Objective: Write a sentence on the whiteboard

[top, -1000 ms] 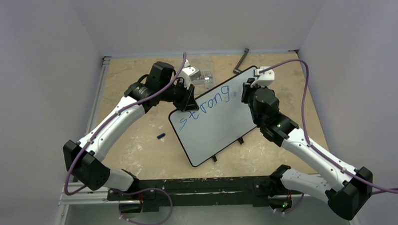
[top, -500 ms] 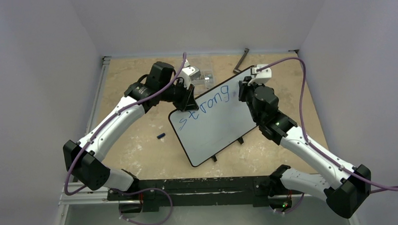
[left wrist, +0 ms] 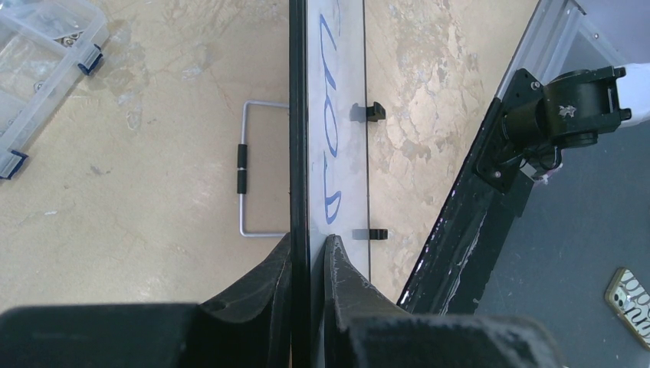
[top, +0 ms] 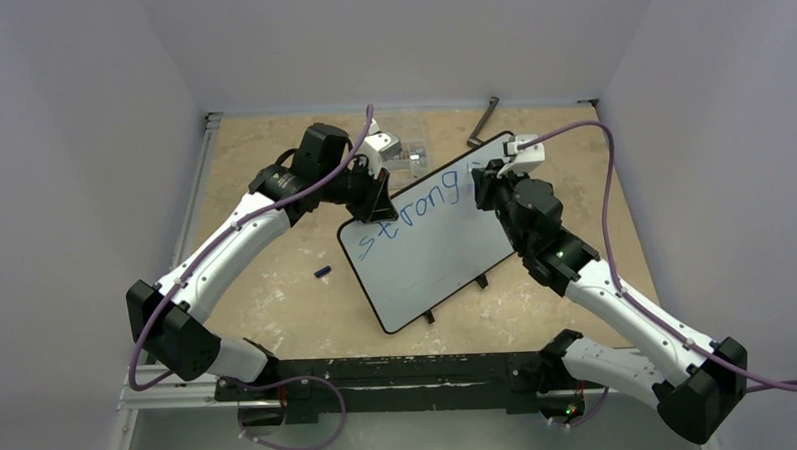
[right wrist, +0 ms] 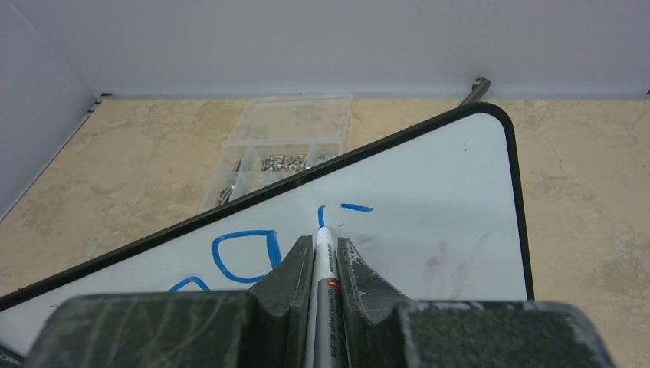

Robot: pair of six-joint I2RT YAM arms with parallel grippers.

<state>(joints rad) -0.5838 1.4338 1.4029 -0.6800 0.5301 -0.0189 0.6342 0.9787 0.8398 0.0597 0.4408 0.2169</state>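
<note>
Gripped a marker [right wrist: 323,270] hard in the right claw [right wrist: 316,244], fingers closed flat against the barrel on both sides, nib down at the whiteboard [right wrist: 444,230], right at the foot of a short blue upright stroke with a small blue dash just beside it. Pinched the board's edge in the left claw [left wrist: 309,249], one finger on the back of the black frame, the other on the white face, no gap to spare. Read the sentence [top: 414,209] from overhead as a single blue row, "strong", running along the board's far long edge toward the right claw, those two small marks sitting after the g. Found the whiteboard in the middle of the table [top: 267,290], turned on a slant between the two arms, far rounded corner close by the right wrist, two small black clips [left wrist: 372,112] on the near long edge. Spotted a wire loop [left wrist: 243,180] with a black sleeve on the tabletop beside the frame, on the left claw's side. Caught a clear compartment box [right wrist: 282,149] of small metal parts just past the board's far edge, a black bent key [top: 483,122] up by the back wall, and a little blue cap [top: 322,273] alone on the tabletop, off the board's left corner and apart from it.
</note>
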